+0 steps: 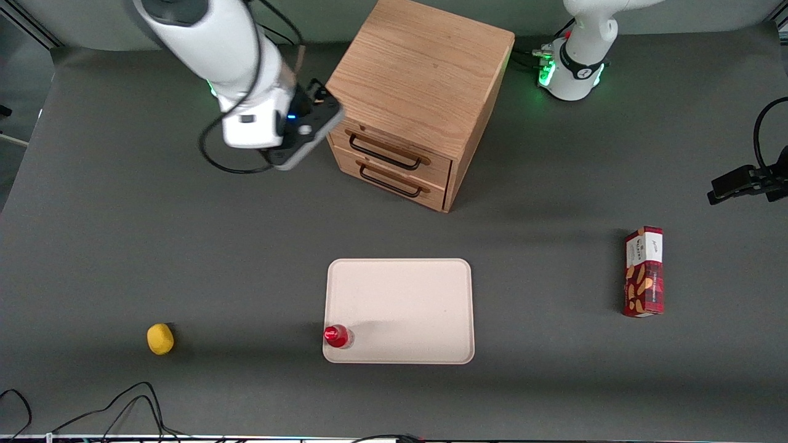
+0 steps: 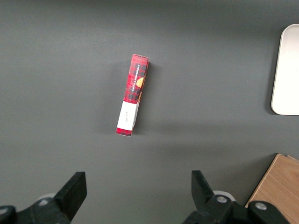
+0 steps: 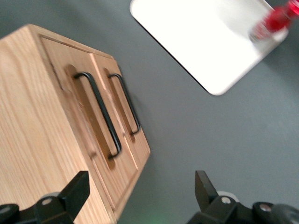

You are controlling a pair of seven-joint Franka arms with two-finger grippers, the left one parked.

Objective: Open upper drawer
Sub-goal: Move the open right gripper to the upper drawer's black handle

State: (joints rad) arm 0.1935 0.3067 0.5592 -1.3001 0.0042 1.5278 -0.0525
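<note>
Front view | upper drawer [image 1: 394, 151] shut, topmost in the cabinet [image 1: 425, 74] | gripper [image 3: 140, 198] wide open, empty, beside the cabinet front, near its handle [image 3: 99, 114] | risk: catching the lower handle [image 3: 127, 103] just beneath, or fingers glancing off.

Grey table [image 1: 123, 246] carries oak cabinet [image 1: 425, 67], tray [image 1: 400, 295], lemon [image 1: 160, 339], snack box [image 1: 644, 272].

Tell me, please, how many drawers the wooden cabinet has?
2, both shut: the upper drawer directly under the cabinet top, and the lower drawer beneath it. The open pincer hovers beside the cabinet front.
</note>
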